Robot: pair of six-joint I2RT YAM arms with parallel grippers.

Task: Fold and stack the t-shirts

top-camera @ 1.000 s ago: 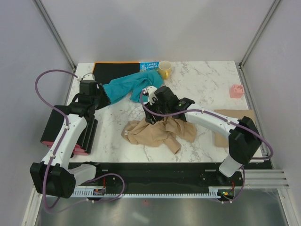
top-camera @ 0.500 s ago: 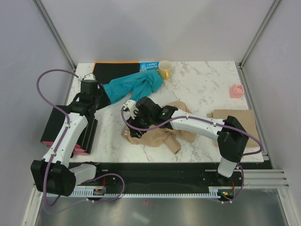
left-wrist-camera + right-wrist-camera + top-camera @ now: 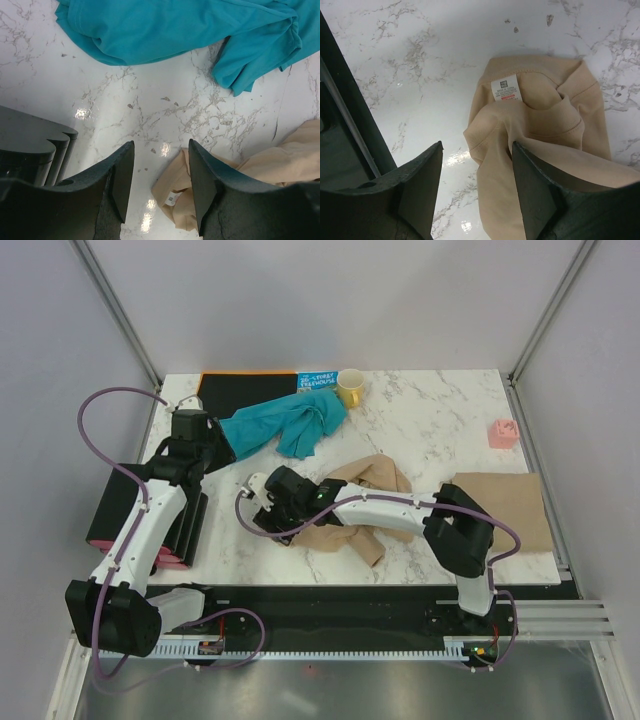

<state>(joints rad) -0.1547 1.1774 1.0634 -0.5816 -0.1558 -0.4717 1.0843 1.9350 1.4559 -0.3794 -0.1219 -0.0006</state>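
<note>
**Top external.** The right arm reaches across the marble table (image 3: 440, 410). It hangs the right gripper (image 3: 262, 512) over the left edge of a crumpled tan t-shirt (image 3: 352, 510) at centre, apparently to take an edge and spread the shirt for folding. The left gripper (image 3: 220, 448) hovers by the end of a bunched teal garment (image 3: 285, 422). That garment lies near a yellow mug (image 3: 350, 388), a black board (image 3: 245, 390) and a picture book (image 3: 315, 381). A folded tan shirt (image 3: 505, 505) lies flat at the right edge, probably the start of the stack.

**Left wrist.** The left gripper (image 3: 160, 185) is spread, with glossy grey-veined marble and an edge of the tan t-shirt in view between its dark fingers. The teal garment (image 3: 175, 30) lies beyond in soft, thick folds. The tan t-shirt (image 3: 270, 160) shows its collar end just beside one finger.

**Right wrist.** The right gripper (image 3: 477, 185) stands wide apart above the neckline of the tan t-shirt (image 3: 545, 115) and is pinching nothing. The white neck label (image 3: 504, 89) faces up inside the collar. The cloth is thin, matte and limp, with a stitched neckband, and one fold runs down between the fingers. Closing here would likely catch more than one layer.
</note>
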